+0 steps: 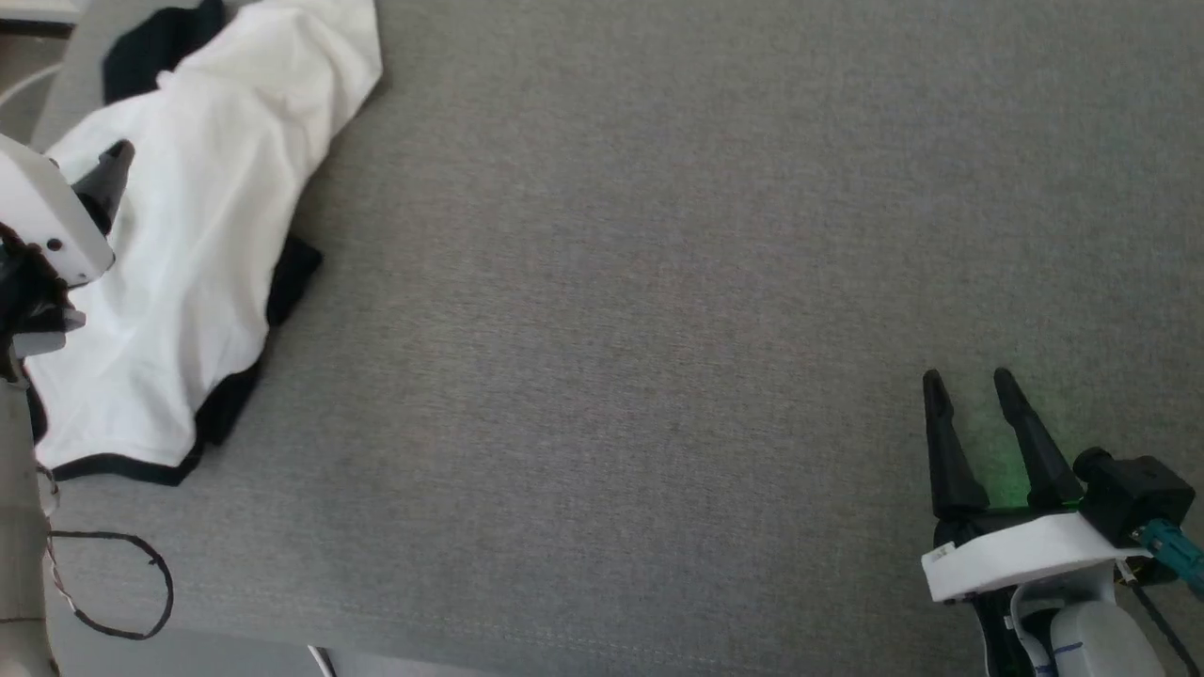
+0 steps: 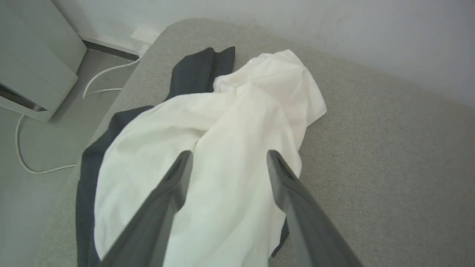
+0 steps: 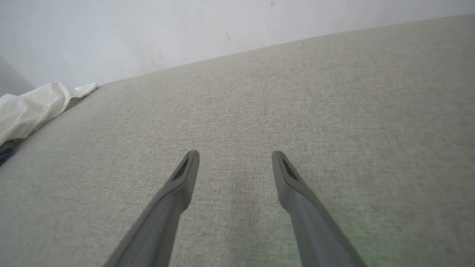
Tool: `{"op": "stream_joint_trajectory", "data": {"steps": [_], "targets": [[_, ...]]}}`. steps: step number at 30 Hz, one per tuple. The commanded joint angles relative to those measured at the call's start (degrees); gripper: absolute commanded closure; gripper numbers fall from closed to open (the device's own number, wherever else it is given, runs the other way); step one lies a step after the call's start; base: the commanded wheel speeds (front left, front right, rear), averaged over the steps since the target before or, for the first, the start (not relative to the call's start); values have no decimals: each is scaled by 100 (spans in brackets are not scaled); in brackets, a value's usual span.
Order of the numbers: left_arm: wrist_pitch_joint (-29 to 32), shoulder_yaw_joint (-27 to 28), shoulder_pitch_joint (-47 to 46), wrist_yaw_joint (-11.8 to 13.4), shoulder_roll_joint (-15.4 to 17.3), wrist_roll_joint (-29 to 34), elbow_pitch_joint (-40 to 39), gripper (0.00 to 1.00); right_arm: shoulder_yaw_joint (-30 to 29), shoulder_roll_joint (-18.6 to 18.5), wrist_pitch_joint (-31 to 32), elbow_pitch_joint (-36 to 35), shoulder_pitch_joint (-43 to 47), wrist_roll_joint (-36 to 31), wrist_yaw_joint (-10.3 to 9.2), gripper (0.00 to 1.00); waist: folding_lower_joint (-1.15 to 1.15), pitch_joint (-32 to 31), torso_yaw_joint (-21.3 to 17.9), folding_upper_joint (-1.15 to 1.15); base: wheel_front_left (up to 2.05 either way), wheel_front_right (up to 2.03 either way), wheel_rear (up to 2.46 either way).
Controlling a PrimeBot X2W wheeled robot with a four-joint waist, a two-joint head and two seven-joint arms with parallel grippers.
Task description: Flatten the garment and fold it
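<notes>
I see the garment [image 1: 188,235] lying bunched up at the far left corner of the grey tabletop [image 1: 658,329]. My left tool [image 2: 226,159] is right over its white cloth, fingers wide apart, holding nothing. My right tool [image 1: 969,381] is well apart on the right, also wide apart and holding nothing.

even, soft daylight, faint shadows (wrist views bend at edges), slight blur throughout.

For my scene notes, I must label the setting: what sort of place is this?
Probably an indoor room, home or lab: a wide grey fabric surface against a plain white wall, a white cable on the floor, and a crumpled garment.
</notes>
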Motion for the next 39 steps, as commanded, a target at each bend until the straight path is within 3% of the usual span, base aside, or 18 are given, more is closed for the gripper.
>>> {"op": "stream_joint_trajectory", "data": {"steps": [1, 12, 22, 27, 28, 29, 39], "targets": [[138, 4, -68, 42, -2, -49, 90, 0, -22, 8, -27, -72, -91, -46, -4, 0, -1, 303, -240, 0, 0, 0, 0], [1247, 52, -1, 252, -92, -495, 315, 0, -172, 8, 6, -678, -127, -192, -4, 0, -1, 656, -419, 0, 0, 0, 0], [1049, 62, 220, 532, 64, -297, 352, 0, -277, 8, 125, -996, -114, -225, -4, 0, -1, 820, -542, 0, 0, 0, 0], [943, 77, 260, 527, 114, -299, 434, 0, -301, 8, 175, -1063, -131, -238, -4, 0, -1, 846, -573, 0, 0, 0, 0], [873, 72, 255, 496, 127, -292, 435, 3, -303, 8, 185, -1070, -142, -237, -4, 0, -1, 845, -578, 0, 0, 0, 0], [780, 79, 248, 466, 130, -292, 431, 100, -301, 8, 193, -1074, -149, -237, -4, 0, -1, 841, -582, 0, 0, 0, 0], [350, 134, 206, 230, 189, -403, 585, 100, -277, 8, 163, -995, -129, -179, -4, 0, -1, 599, -551, 0, 0, 0, 0]]}}
